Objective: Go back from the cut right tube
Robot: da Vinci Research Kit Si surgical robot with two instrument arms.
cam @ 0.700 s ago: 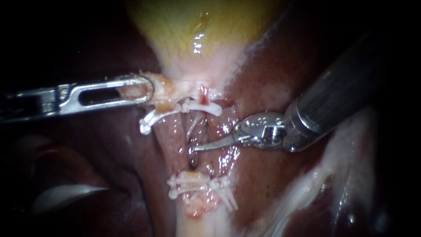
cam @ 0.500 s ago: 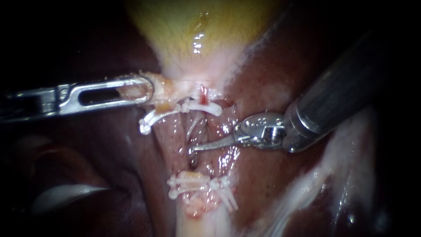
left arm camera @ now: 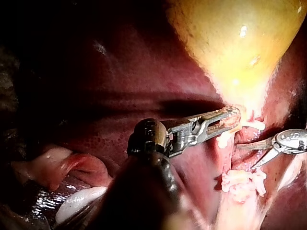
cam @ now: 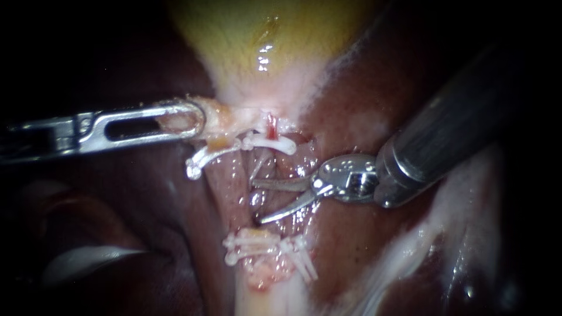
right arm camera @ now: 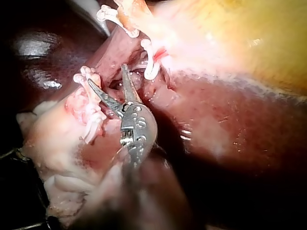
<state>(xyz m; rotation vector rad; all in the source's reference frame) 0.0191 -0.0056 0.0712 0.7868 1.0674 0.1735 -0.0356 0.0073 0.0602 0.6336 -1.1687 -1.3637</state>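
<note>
a: where's the cut right tube?
b: it's a red stub under the gallbladder, at twelve o'clock of the upper clip. the lower clips lie at six o'clock, apart from it.
a: right instrument?
b: it comes in from three o'clock. its blades are spread wide between the two clip groups, gripping nothing.
a: left instrument?
b: it comes in from nine o'clock, jaws clamped on pale tissue at nine o'clock of the stub.
</note>
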